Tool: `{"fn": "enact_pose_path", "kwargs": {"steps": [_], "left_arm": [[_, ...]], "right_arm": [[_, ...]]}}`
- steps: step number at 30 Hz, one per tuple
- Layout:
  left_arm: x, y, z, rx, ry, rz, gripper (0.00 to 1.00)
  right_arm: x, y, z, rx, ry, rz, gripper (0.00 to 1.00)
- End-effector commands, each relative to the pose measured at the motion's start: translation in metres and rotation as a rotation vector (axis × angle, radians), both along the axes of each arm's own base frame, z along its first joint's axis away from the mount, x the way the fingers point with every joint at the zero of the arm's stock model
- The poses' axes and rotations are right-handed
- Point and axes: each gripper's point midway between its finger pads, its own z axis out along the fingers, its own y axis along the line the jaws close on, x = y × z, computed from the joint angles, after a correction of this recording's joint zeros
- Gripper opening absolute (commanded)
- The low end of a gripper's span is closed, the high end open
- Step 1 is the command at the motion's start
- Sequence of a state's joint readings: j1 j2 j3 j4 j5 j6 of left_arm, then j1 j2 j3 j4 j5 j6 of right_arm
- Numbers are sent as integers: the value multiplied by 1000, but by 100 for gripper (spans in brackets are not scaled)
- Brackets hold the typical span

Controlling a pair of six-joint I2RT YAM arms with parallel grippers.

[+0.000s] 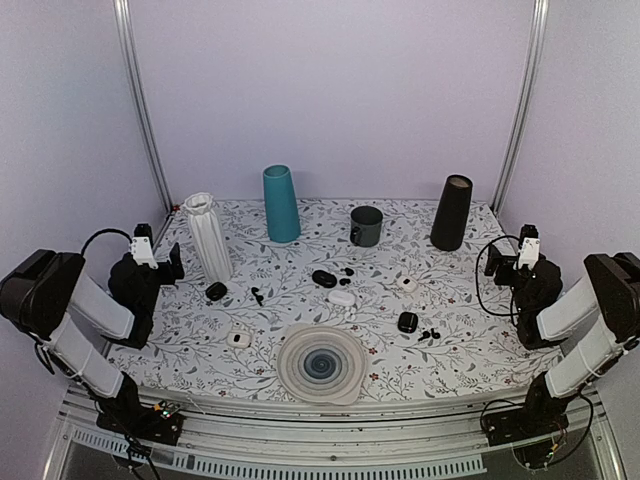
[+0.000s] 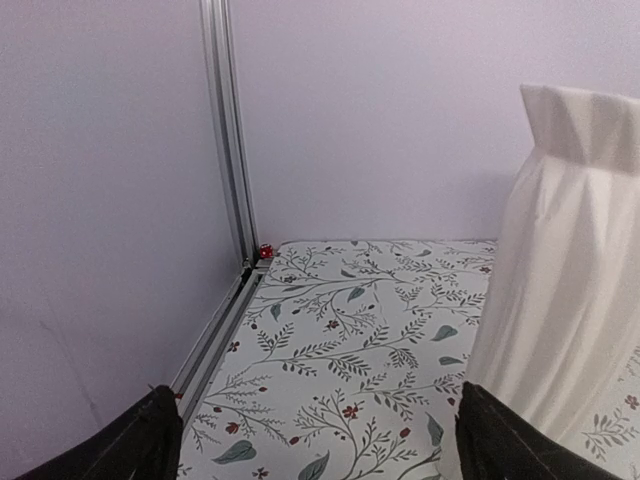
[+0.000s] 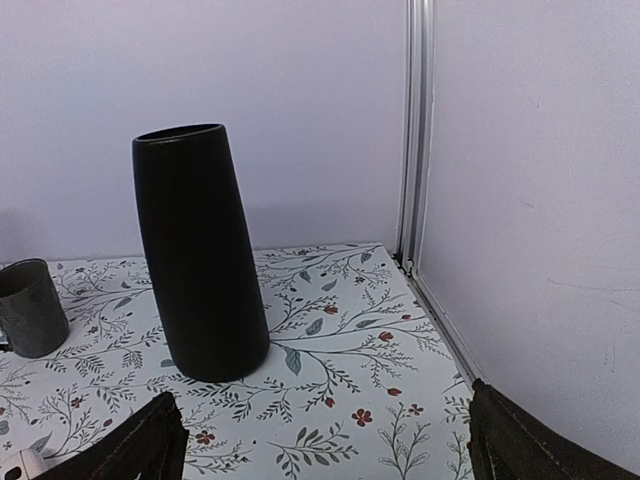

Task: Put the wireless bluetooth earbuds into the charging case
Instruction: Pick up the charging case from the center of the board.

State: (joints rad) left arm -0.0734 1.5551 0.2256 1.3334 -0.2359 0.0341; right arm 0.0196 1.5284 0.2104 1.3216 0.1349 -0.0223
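Note:
Several small charging cases lie mid-table: a black open case [image 1: 324,278], a white case [image 1: 342,297], a white case [image 1: 407,283], a black case [image 1: 407,321], a black case [image 1: 215,291] and a white case [image 1: 238,339]. Tiny black earbuds lie loose: one [image 1: 257,296] left of centre, some [image 1: 348,271] beside the open case, and a pair [image 1: 428,334] by the right black case. My left gripper [image 1: 165,262] [image 2: 315,440] is open and empty at the far left, beside the white vase. My right gripper [image 1: 497,258] [image 3: 325,440] is open and empty at the far right.
A white ribbed vase [image 1: 208,237] [image 2: 560,290], a teal vase [image 1: 281,204], a grey mug [image 1: 366,226] [image 3: 30,305] and a black vase [image 1: 451,212] [image 3: 200,260] stand along the back. A swirl-patterned plate [image 1: 321,364] lies at the front centre. Metal frame posts [image 2: 232,150] [image 3: 415,130] stand at the back corners.

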Motion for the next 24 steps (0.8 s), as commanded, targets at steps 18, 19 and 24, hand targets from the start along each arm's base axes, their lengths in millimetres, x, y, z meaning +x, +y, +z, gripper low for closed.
{"fn": "enact_pose_path", "kwargs": {"steps": [18,19,24], "left_arm": [[30,4,38,-58,133,80,96],[39,-7,49,-114,170,31,96],[47,-68,92,-170,296,-191,96]], "right_arm": [[22,2,32,-7,71,-41,99],[28,5,49,9,75,-37,99],[24,53,83,211,124,85,99]]}}
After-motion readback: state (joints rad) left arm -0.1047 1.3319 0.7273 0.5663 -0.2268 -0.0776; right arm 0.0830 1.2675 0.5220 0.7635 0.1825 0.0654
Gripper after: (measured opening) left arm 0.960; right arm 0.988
